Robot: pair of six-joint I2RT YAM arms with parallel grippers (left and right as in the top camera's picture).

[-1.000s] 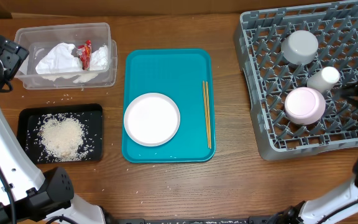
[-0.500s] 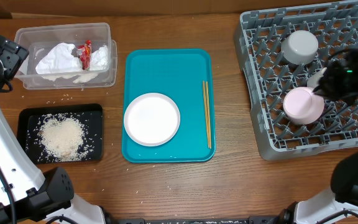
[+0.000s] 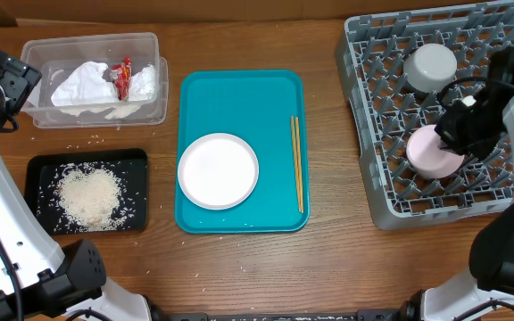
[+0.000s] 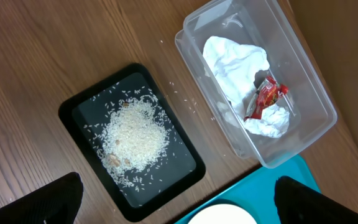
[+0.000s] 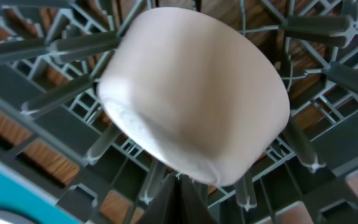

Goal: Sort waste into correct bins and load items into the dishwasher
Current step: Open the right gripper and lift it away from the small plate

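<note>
Looking from the biggest thing down, you are seeing the grey dish rack point(image 3: 377, 134) holding the upturned grey-green bowl point(image 3: 431, 67) and the pinkish-white dish point(image 3: 428, 153), tipped among the pegs, probably for draining. Your right gripper point(image 5: 179, 186) is hovering at that dish's rim, jaws pressed together on nothing. The teal tray point(image 3: 239, 98) is carrying the large white plate point(image 3: 218, 170) and chopsticks point(image 3: 297, 163), not yet loaded. The clear tub point(image 3: 96, 45) is holding the napkin point(image 3: 83, 86) and red sauce packet point(image 3: 121, 78); the black tray point(image 3: 38, 169) is collecting rice point(image 3: 87, 196). Your left gripper point(image 4: 179, 190) is hanging wide open above them.
</note>
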